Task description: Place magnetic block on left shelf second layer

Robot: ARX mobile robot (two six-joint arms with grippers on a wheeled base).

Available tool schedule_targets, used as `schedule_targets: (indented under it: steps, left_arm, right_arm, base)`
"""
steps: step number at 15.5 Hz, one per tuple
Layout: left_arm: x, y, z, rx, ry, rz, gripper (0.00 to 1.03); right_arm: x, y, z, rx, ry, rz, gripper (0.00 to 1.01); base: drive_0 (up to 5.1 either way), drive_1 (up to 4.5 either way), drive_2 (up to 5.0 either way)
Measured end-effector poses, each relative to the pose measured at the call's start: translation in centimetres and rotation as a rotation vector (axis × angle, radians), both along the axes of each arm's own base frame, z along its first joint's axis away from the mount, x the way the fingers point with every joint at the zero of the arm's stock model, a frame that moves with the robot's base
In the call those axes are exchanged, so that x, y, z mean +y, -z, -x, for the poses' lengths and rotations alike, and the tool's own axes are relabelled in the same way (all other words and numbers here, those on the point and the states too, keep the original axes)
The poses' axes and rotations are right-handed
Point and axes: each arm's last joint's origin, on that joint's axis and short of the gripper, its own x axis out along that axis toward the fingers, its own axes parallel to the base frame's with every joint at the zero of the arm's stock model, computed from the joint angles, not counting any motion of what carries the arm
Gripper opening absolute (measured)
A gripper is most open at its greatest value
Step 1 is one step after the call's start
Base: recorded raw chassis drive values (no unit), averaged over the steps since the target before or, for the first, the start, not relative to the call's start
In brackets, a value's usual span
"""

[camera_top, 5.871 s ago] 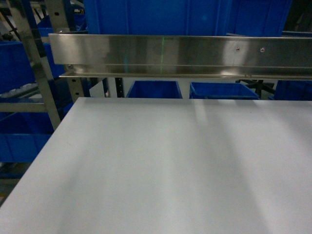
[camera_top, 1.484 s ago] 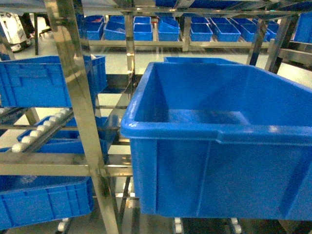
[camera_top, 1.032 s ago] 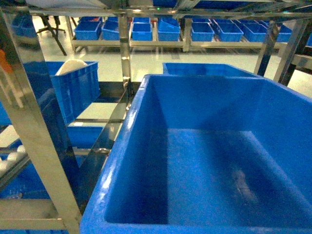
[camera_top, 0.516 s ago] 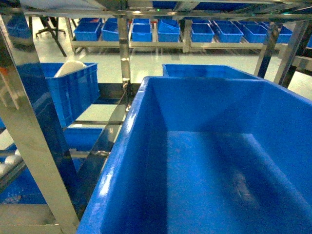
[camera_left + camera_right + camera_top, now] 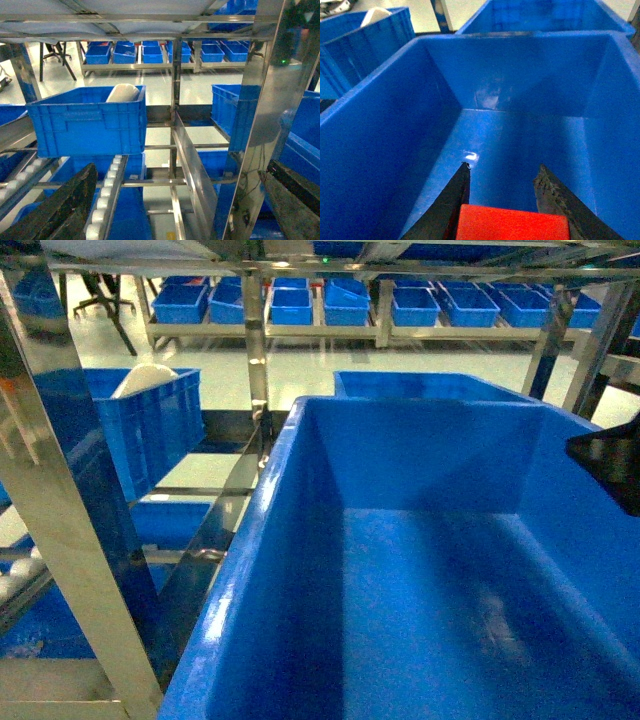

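The magnetic block (image 5: pixel 512 224), a matte red cube, sits between the dark fingers of my right gripper (image 5: pixel 502 166), which is shut on it. The gripper hangs over the inside of the large deep blue tote (image 5: pixel 520 75), above its bare floor. In the head view that tote (image 5: pixel 420 440) fills the middle of the steel-post rack, and only a dark part of the right gripper (image 5: pixel 612 465) shows at the right edge. My left gripper (image 5: pixel 181 167) is open and holds nothing, facing the rack's white roller rail (image 5: pixel 107 192).
A shiny steel post (image 5: pixel 60 540) stands close at the left. A smaller blue bin (image 5: pixel 150 415) holding a white object sits on the neighbouring rack. Another blue bin (image 5: pixel 430 385) stands behind the tote. Rows of blue bins (image 5: pixel 320 300) line the far racks.
The head view went from the white tabletop to the rack and closed in over the tote. In the last half second the right gripper's dark shape came in at the right edge.
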Motion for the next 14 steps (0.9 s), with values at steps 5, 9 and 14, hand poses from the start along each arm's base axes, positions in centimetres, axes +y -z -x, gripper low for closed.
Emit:
schedule_targets:
  steps: [5, 9, 14]
  left_arm:
    - [0.0, 0.0, 0.0, 0.0, 0.0, 0.0, 0.98]
    - [0.0, 0.0, 0.0, 0.0, 0.0, 0.0, 0.98]
    - [0.0, 0.0, 0.0, 0.0, 0.0, 0.0, 0.98]
  right_arm:
    - [1.5, 1.5, -3.5, 0.052, -0.004, 0.01, 0.34]
    - [1.1, -0.1, -1.9, -0.026, 0.023, 0.007, 0.61]
    - [-0.5, -1.3, 5.2, -0.326, 0.24, 0.139, 0.97]
  base:
    - [0.0, 0.0, 0.0]
    - [0.0, 0.0, 0.0]
    - [0.0, 0.0, 0.0]
